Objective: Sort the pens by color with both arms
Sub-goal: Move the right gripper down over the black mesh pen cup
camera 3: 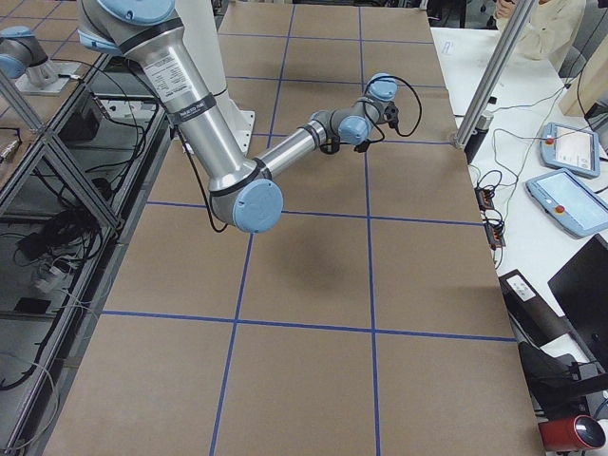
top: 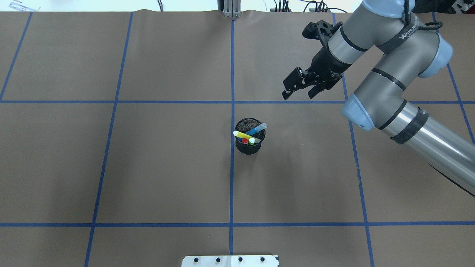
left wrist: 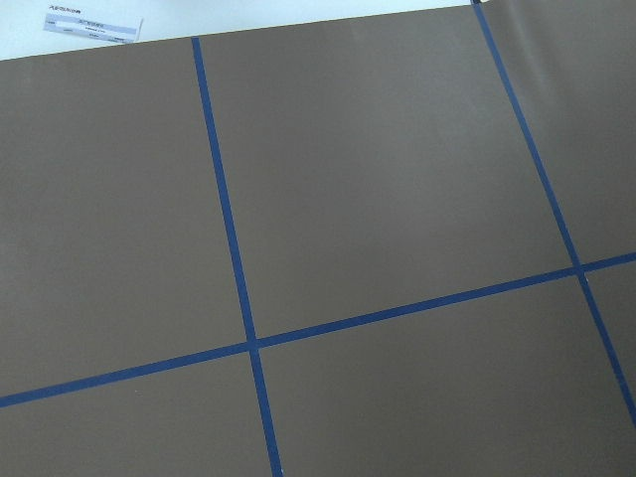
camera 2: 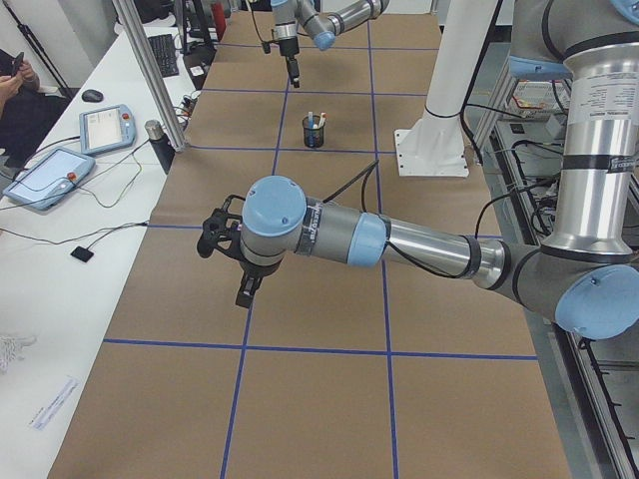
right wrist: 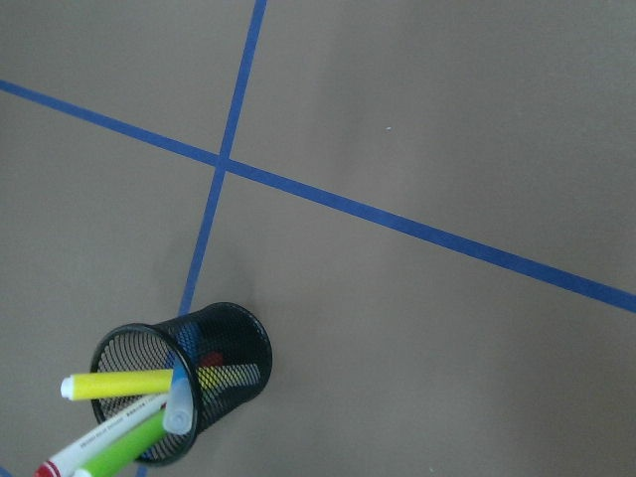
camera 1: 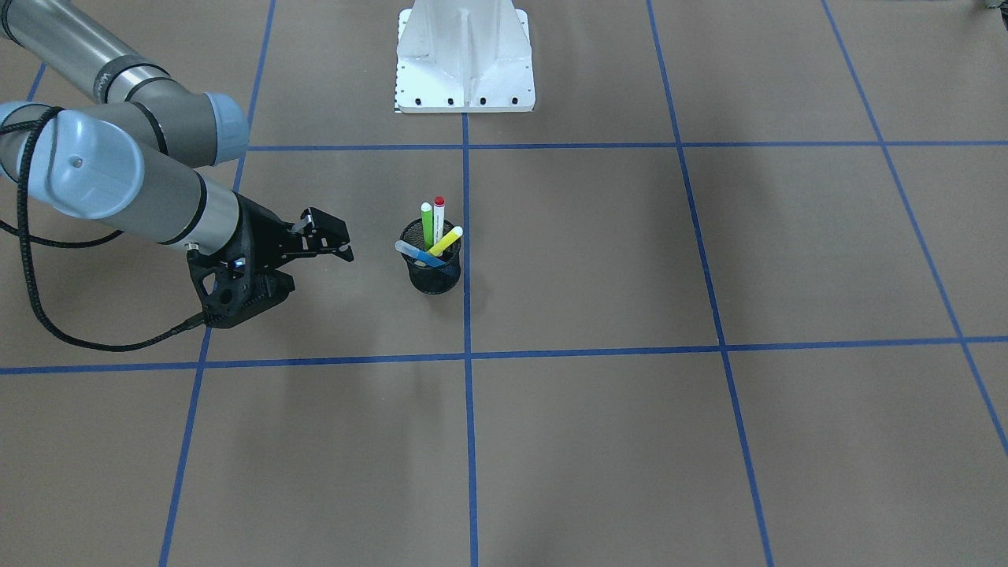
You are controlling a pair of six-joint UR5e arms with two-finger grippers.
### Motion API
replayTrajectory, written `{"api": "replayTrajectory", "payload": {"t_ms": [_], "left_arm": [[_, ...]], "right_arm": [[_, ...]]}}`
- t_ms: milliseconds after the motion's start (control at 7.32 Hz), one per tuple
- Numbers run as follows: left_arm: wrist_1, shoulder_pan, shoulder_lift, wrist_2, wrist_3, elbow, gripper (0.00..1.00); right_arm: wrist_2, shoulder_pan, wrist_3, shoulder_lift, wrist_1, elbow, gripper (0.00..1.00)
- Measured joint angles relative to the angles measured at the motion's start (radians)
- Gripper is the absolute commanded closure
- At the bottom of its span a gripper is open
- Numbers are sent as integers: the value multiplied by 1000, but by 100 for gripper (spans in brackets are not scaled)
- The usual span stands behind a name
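Observation:
All the pens stand together in a black mesh cup (camera 1: 431, 279) at the table's middle: a blue pen (camera 1: 413, 252), a lime green highlighter (camera 1: 427, 224), a white pen with red ends (camera 1: 439, 214) and a yellow highlighter (camera 1: 446, 240). The cup (top: 248, 149) also shows in the overhead view. My right gripper (top: 298, 91) hovers open and empty, apart from the cup on its far right side. The right wrist view looks down on the cup (right wrist: 234, 338) and the yellow highlighter (right wrist: 119, 383). My left gripper (camera 2: 235, 269) shows only in the exterior left view, over bare table; I cannot tell whether it is open or shut.
The white bolted pedestal (camera 1: 465, 59) stands at the robot's edge of the table. Blue tape lines (top: 232, 185) divide the brown surface into squares. A side table with tablets (camera 2: 45, 175) runs along the far edge. A paper label (left wrist: 91, 28) lies beyond the mat.

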Motion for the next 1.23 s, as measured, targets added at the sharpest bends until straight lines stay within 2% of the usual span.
{"api": "replayTrajectory", "payload": {"t_ms": [410, 820, 956, 1229], "left_arm": [[-1, 0, 1, -1, 1, -1, 0], [-1, 0, 2, -1, 0, 1, 0], [-1, 0, 2, -1, 0, 1, 0], [-1, 1, 2, -1, -1, 3, 0]], "right_arm": [[-73, -65, 224, 59, 105, -57, 3], [-137, -137, 352, 33, 212, -47, 4], [-141, -151, 358, 16, 226, -37, 6], [-148, -172, 362, -7, 235, -16, 19]]}}
